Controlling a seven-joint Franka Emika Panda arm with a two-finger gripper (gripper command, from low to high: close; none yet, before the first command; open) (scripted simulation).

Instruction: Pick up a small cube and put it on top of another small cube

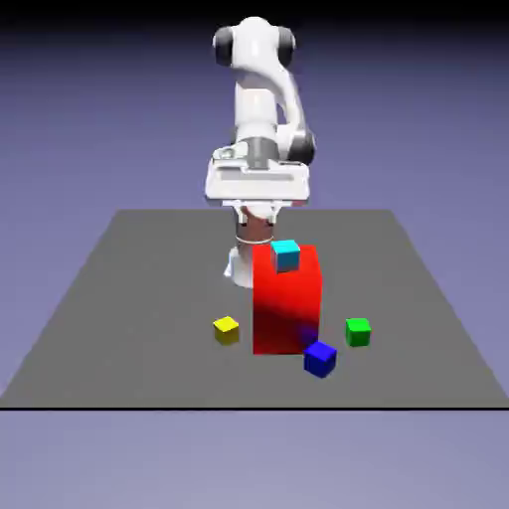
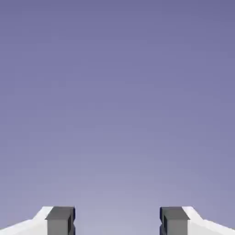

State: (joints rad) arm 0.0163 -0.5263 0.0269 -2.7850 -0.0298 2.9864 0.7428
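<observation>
A computer-rendered test scene, not a real room. A flat grey table (image 1: 139,298) floats before a plain blue-violet backdrop (image 1: 80,99). A white robot arm (image 1: 260,99) and flat-coloured blocks (image 1: 286,298) stand on it.

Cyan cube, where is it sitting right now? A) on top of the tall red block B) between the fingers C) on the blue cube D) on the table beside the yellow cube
A: in the exterior view the cyan cube rests on the top face of the tall red block, apart from the small cubes down on the table.
</observation>
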